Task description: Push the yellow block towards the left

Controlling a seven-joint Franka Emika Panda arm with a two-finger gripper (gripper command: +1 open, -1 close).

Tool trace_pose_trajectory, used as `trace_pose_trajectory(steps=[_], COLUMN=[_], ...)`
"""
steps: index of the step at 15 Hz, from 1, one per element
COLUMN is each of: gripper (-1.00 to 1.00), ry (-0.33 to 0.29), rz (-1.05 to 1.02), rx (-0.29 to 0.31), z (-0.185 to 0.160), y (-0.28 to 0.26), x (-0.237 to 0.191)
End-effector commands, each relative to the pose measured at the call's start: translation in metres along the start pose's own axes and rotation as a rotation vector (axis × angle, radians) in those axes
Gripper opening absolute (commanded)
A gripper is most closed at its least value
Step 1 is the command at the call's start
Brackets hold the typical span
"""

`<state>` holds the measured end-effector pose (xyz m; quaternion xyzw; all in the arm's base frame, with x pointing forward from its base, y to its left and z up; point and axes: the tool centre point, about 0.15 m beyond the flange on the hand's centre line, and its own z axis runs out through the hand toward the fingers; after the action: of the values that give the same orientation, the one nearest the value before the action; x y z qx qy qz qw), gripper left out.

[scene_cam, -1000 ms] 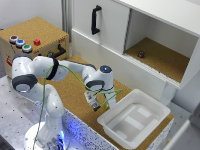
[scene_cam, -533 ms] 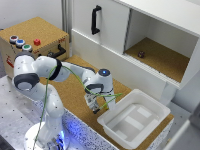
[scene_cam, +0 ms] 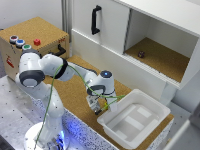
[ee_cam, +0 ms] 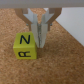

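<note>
I'm lining up the push: my gripper (ee_cam: 41, 42), jaws nearly together and holding nothing, is sitting just beside the yellow block (ee_cam: 25, 45) on the cork; next, 1 steady sideways shove.

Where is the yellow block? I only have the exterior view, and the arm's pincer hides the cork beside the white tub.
Observer: In the wrist view the yellow block sits on the cork right beside the pincer.
Operator: Is it gripped?
Observer: No. The fingers are together with nothing between them; the block lies outside, against one finger.
Operator: Any markings on it?
Observer: Yes, black letters: N on top, R on the facing side.
</note>
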<state>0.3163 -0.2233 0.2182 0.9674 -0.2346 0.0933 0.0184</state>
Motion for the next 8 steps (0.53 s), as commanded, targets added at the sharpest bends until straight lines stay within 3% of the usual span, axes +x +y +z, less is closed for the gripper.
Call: trace_pose_trajectory(steps=[1, 8], gripper=[-1.00, -1.00], ry=[-0.042, -0.028], rz=[-0.021, -0.080], rx=[0.011, 0.070], z=[0.015, 0.021], y=[-0.031, -0.085], x=[0.001, 0.019])
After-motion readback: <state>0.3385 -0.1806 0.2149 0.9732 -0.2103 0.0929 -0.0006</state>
